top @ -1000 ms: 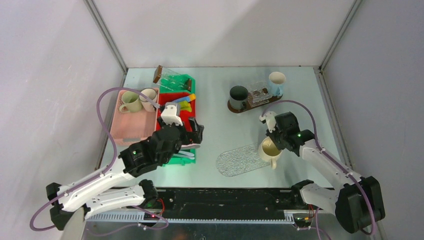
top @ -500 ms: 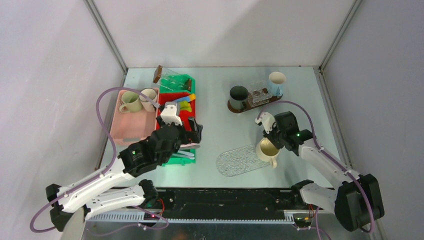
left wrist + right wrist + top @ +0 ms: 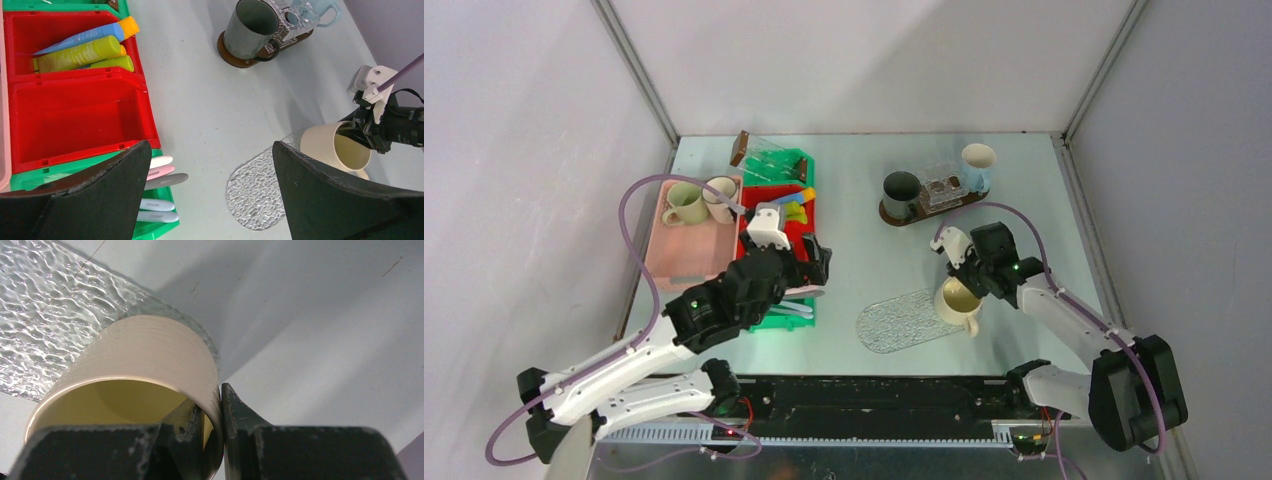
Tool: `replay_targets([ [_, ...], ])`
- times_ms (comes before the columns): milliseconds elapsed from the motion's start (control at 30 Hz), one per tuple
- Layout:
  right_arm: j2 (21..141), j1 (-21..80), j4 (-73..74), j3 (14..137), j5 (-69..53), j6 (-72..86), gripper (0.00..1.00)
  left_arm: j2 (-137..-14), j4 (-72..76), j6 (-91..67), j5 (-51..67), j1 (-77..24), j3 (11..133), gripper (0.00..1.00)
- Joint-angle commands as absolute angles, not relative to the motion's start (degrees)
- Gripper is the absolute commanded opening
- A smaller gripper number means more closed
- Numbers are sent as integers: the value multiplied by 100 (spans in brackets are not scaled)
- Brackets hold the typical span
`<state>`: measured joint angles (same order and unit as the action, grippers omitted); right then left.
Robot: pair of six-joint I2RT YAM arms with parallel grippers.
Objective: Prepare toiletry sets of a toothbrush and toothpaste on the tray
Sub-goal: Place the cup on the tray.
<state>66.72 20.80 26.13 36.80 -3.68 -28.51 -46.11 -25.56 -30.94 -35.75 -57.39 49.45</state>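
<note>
Right, top view: right gripper (image 3: pixel 965 281) pinches cream mug (image 3: pixel 958 303) by the rim at the glass tray (image 3: pixel 902 321) edge; a one-wall grip, so it could swing or slip. Left wrist: left gripper (image 3: pixel 210 150) wide open and empty, toothbrushes (image 3: pixel 159 176) by its left finger, toothpaste tubes (image 3: pixel 85 50) ahead. Right wrist: mug wall clamped between fingers (image 3: pixel 240 415). Mug has edged trayward since a second ago.
</note>
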Motion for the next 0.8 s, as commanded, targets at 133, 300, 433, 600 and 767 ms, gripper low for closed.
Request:
replay_targets([
  [133, 6692, 2096, 2133, 3762, -579, -2917, 22, -4725, -2269, -2913, -3488, -5681, 4988, 97],
  [300, 6431, 2184, 2106, 3784, -562, -2910, 48, -4783, -2190, -2867, -3430, -5659, 5020, 97],
  [433, 6054, 2197, 2181, 3941, -383, -2868, 56, -4887, -2170, -2802, -3404, -5608, 5118, 97],
  [600, 5452, 2189, 2314, 4296, -46, -2788, 76, -5035, -2161, -2710, -3347, -5451, 5268, 97],
  [767, 5059, 2182, 2512, 4735, 477, -2530, 99, -5187, -2156, -2585, -3123, -5013, 5453, 97],
])
